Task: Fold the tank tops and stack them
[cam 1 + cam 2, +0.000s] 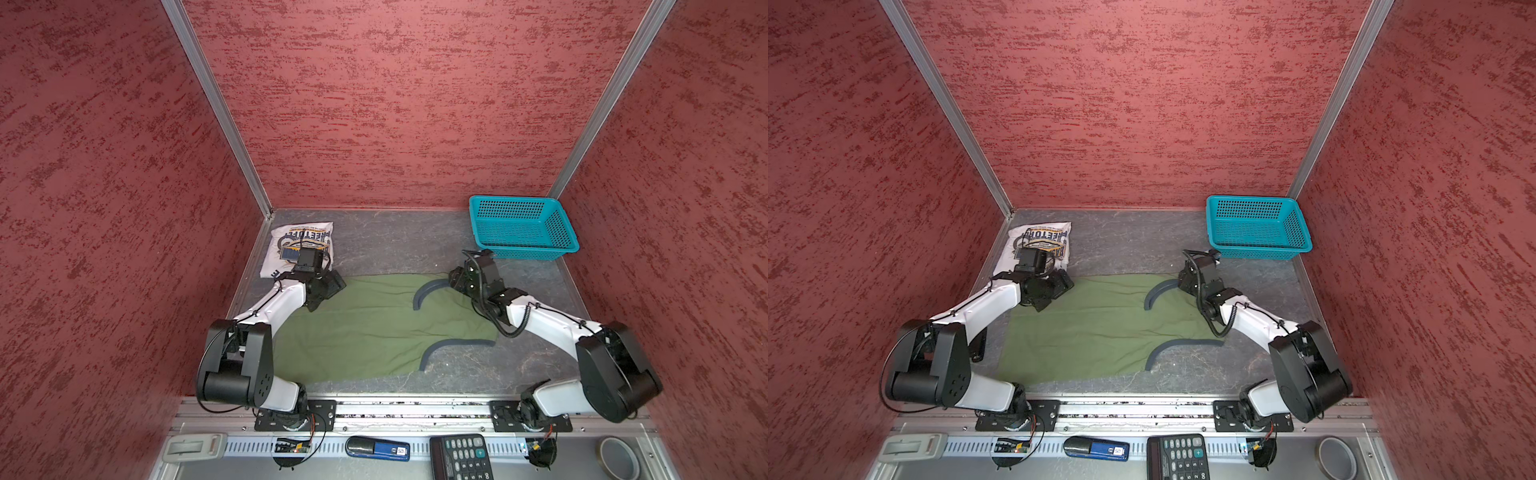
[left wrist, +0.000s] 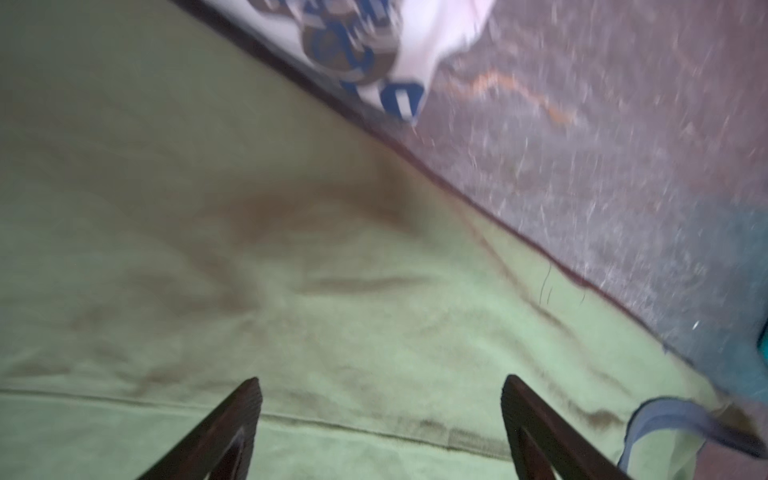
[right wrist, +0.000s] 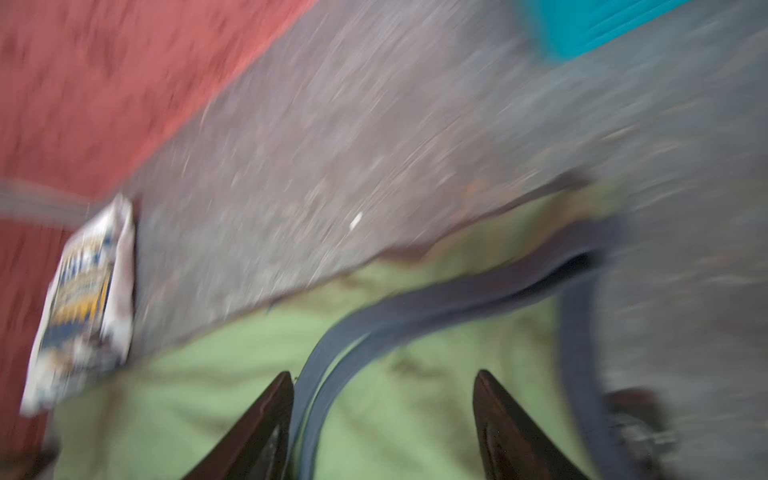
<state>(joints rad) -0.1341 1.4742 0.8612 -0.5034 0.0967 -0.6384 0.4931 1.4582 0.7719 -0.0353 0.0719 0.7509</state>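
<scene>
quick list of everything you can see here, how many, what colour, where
white tank top: 1, white with navy-yellow print, folded, far left corner of table
green tank top: 1, olive with grey trim, spread flat mid table
basket: 1, teal, far right corner
calculator: 1, black, front ledge
blue tool: 1, blue and black, front ledge, left of calculator
tape roll: 1, dark, front ledge, right end
left gripper: 1, dark, open over green tank top's far left corner
right gripper: 1, dark, open over green tank top's right end

The grey mottled tabletop [image 1: 395, 245] bore the olive tank top [image 1: 374, 332] spread flat; the folded white tank top [image 1: 299, 235] lay far-left; the teal basket [image 1: 513, 199] far-right.
</scene>
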